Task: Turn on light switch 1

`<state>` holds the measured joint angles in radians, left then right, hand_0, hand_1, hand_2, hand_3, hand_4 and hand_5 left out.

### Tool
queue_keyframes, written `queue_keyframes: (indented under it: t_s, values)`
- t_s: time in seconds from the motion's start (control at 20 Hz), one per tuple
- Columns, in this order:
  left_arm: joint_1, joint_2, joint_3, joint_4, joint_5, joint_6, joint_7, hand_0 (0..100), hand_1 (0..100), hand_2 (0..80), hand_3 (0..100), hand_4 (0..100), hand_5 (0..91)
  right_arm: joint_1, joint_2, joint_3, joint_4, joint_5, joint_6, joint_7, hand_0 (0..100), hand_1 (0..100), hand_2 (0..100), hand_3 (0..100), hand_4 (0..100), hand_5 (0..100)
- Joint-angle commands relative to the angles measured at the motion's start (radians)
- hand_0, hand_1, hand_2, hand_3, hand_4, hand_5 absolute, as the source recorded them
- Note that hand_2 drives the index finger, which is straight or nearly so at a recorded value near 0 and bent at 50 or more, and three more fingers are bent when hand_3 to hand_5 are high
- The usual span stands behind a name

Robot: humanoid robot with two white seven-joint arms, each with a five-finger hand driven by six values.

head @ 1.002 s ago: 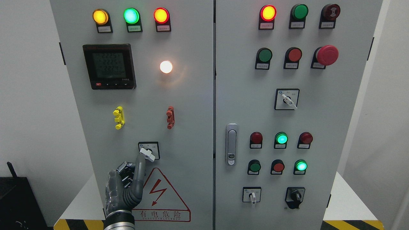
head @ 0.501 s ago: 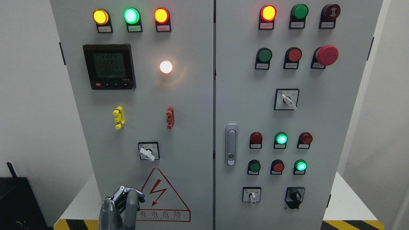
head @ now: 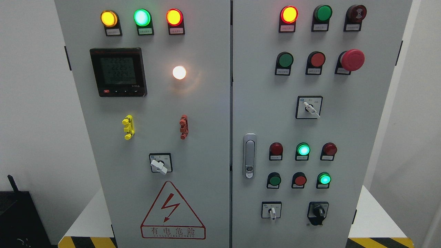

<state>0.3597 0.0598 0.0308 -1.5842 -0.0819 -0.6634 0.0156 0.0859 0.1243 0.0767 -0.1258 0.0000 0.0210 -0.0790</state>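
Legibly, red warning triangle (head: 173, 210) reads "有电危险" below rotary switch (head: 160, 164).

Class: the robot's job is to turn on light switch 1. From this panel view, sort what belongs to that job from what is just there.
Job:
white rotary switch on the left door
lit white lamp above it

Just there:
digital meter
yellow clip
red clip
red mushroom button
door handle
hazard triangle

No robot hand shows.

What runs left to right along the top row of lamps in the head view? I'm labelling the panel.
Yellow lamp → green lamp → red lamp → lit red lamp → unlit green lamp → dark red buzzer.
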Motion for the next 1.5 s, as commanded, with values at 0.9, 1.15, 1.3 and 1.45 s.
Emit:
queue_keyframes:
  t_s: [0.9,1.15,1.3,1.45]
  values:
    - [-0.154,-0.043,0.043,1.353,0.067,0.602,-0.181,22,0,0.0,0,0,0.0,0.000,0.000,0.000,0.000,-0.025,0.000,-0.001,0,0,0,0,0,0]
    - [-0.188,-0.061,0.003,1.394,0.067,0.715,-0.172,21,0,0.0,0,0,0.0,0.000,0.000,0.000,0.000,-0.025,0.000,-0.001,0,0,0,0,0,0]
    - [-0.205,-0.080,0.003,1.429,0.068,0.719,-0.157,21,0,0.0,0,0,0.0,0.000,0.000,0.000,0.000,-0.025,0.000,-0.001,0,0,0,0,0,0]
    - [-0.209,-0.089,-0.002,1.446,0.067,0.711,-0.154,21,0,0.0,0,0,0.0,0.000,0.000,0.000,0.000,-0.025,0.000,-0.001,0,0,0,0,0,0]
